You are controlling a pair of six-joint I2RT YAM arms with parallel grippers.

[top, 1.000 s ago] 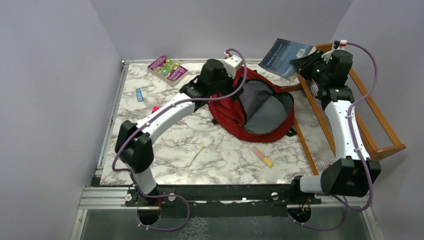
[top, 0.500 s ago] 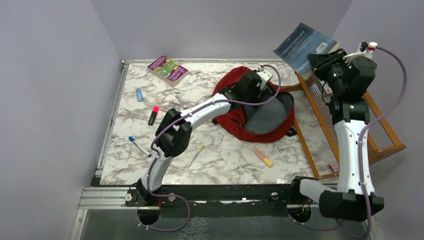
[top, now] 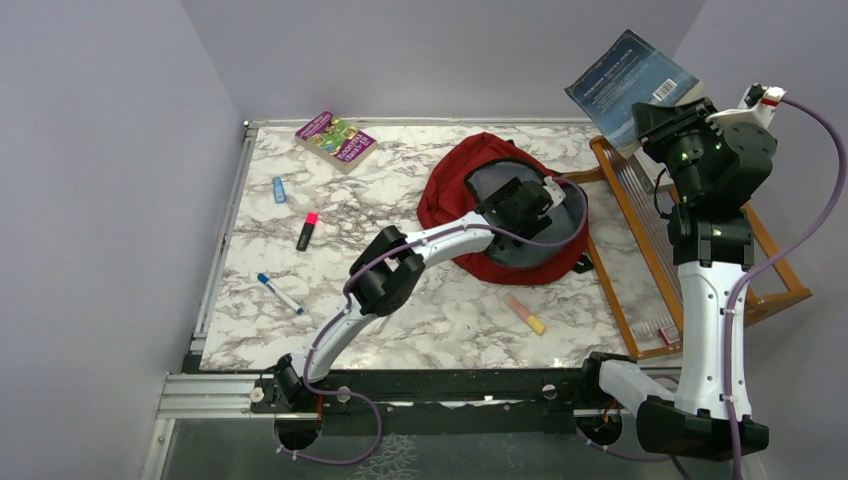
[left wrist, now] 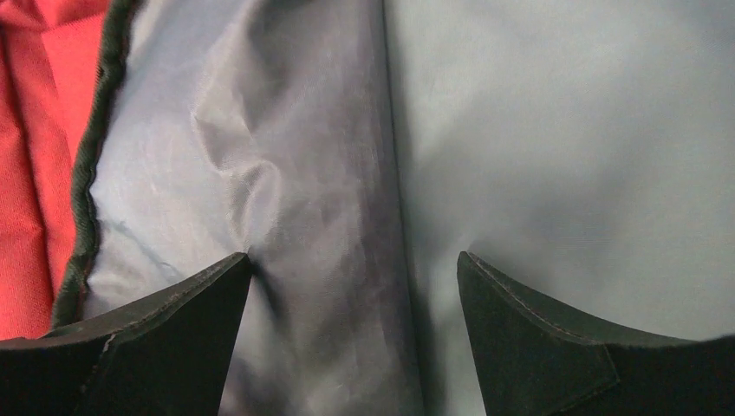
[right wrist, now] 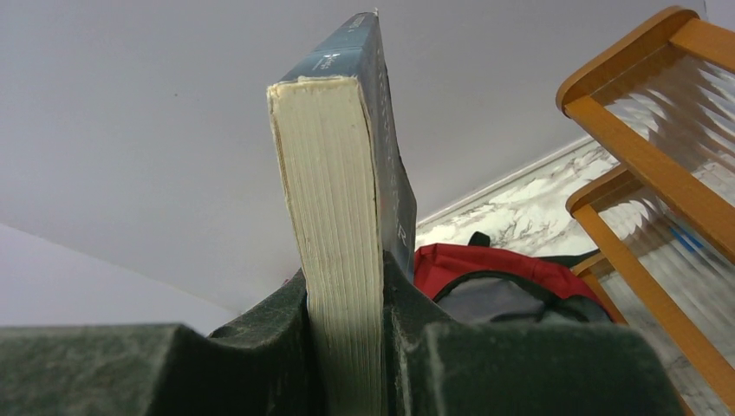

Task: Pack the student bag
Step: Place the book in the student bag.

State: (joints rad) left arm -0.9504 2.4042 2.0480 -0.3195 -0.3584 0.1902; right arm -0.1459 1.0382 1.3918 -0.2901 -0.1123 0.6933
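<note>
My worry on the left side is the left gripper (left wrist: 354,256). It sits inside the mouth of the student bag (top: 462,180), and if it closes or drags there it could snag the grey lining (left wrist: 537,130), fold the opening shut or pull the bag along the table (top: 440,300). It also fills the very gap the book has to enter, so I judge a collision between the arms likely if the right one comes down now.

On the right, the blue book (right wrist: 334,173) is pinched only at its lower end. A quick swing could let it pivot or slip, and it could then hit the wooden rack (top: 745,225) just right of the bag.

The bag lies flat at the far middle of the table, a little right of centre, with its mouth open upward.

The left arm stretches from its near base diagonally to the far right, elbow raised, wrist dipped into the bag. Its fingers are spread wide and hold nothing, with only lining showing between them.

The right arm stands tall over the rack, forearm nearly vertical. The right gripper (right wrist: 344,290) is clamped on the book, holding it high against the far wall, well apart from the bag.
</note>
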